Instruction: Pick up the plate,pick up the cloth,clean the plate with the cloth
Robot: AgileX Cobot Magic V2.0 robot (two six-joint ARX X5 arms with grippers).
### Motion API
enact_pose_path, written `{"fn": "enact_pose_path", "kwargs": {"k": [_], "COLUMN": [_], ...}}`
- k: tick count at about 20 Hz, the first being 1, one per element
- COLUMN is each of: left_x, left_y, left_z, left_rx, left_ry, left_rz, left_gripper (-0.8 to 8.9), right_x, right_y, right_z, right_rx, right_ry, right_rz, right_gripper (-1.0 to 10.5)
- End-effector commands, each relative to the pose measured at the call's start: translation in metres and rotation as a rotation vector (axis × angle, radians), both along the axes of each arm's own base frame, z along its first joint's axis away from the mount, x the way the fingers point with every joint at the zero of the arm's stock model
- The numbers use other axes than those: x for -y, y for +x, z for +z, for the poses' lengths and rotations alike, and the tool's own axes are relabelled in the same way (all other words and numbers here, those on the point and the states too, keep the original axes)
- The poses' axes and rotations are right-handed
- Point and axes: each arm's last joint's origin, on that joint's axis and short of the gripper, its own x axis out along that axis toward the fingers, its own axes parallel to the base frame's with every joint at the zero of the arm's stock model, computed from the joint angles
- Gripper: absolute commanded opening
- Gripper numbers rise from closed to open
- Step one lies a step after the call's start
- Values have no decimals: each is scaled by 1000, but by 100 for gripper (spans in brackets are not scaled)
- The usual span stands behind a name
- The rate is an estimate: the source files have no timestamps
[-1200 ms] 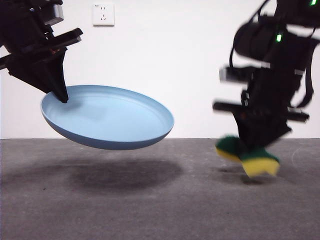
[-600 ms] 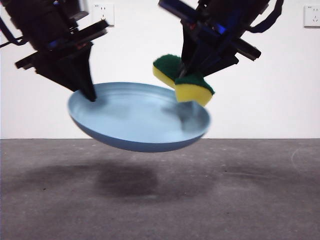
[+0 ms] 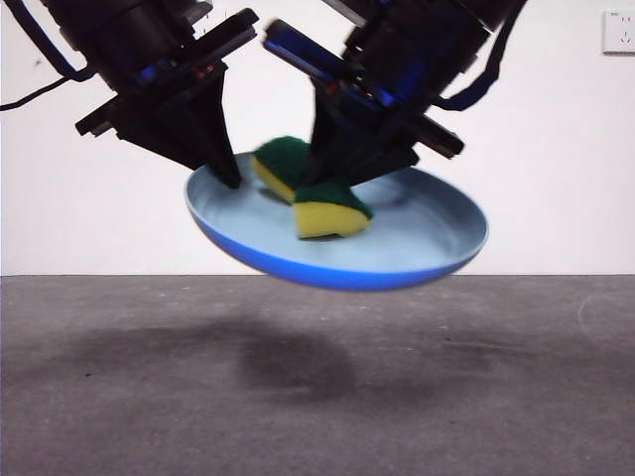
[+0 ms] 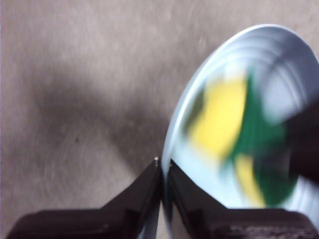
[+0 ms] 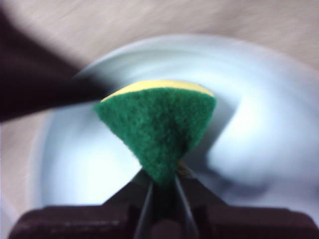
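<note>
The light-blue plate point(image 3: 417, 238) hangs tilted above the grey table, its left rim pinched by my left gripper point(image 3: 230, 178), which is shut on it. Seen from the left wrist, the plate's rim runs up from the left gripper point(image 4: 163, 167). The cloth, a yellow sponge with a green scouring layer point(image 3: 322, 210), is folded in my right gripper point(image 3: 327, 169) and sits over the plate's inner face. From the right wrist, the cloth point(image 5: 159, 129) fills the middle, with the right gripper point(image 5: 162, 186) shut on it and the plate point(image 5: 259, 109) behind.
The grey table point(image 3: 317, 397) lies below with the plate's shadow on it. A white wall with an outlet point(image 3: 619, 32) stands behind. Both arms crowd the upper middle of the front view.
The plate has moved to the right with my left gripper. My right gripper has brought the cloth in from the right and over the plate's inside.
</note>
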Motion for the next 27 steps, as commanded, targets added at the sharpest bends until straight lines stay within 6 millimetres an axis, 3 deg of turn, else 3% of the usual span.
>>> {"fn": "enact_pose_path", "kwargs": {"k": [1,5,10,12,16,19,23,27], "left_x": [4,0,-10,-11,-10,-8,-6,-3], "left_y": [2,6,3,0,-5,-5,1,6], "left_z": [4,5,-2,-5,-7,-5,0,5], "left_rx": [23,28,-39,-76,-157,-149,-91,-47], "left_ry": [-60,-63,3,36,-27,-69,-112,-166], "left_rz": [8,27,24,3,-96,-128,-104,-76], "left_gripper": [-8,-8,-8,-8,-8,-8,-8,-8], "right_x": [-12,-11,10,13,9,-1,-15,-21], "right_y": [-11,-28,-30,-25,-7,-1,-10,-26], "right_z": [-6,-16,-25,-23,-14,-6,-4,-9], "right_rx": [-30,-111,-14,72,142,133,40,-45], "right_ry": [-19,-158,-525,-577,-403,-189,-39,-61], "right_rz": [48,93,-152,-248,-295,-189,12,111], "right_gripper": [-16,-17,-16,-16,-16,-16,-16,-17]}}
